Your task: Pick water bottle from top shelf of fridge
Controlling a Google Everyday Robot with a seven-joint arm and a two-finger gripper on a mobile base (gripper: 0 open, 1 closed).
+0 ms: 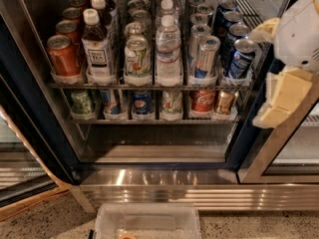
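The fridge (30,108) stands open with its dark frame around two wire racks. On the top shelf (149,86) a lane of clear water bottles runs front to back. The front water bottle (168,51) stands upright with a white cap, right of centre. More water bottles stand behind it. My gripper (281,99), with cream and white parts, hangs at the right edge of the view. It is outside the fridge, to the right of the shelf and apart from the bottle, and it holds nothing that I can see.
A dark tea bottle (97,49), a red can (63,56) and several cans (207,59) share the top shelf. The lower rack (149,120) holds cans. The steel base (199,183) lies below, with a clear plastic bin (147,222) on the floor. The glass door (294,153) is at the right.
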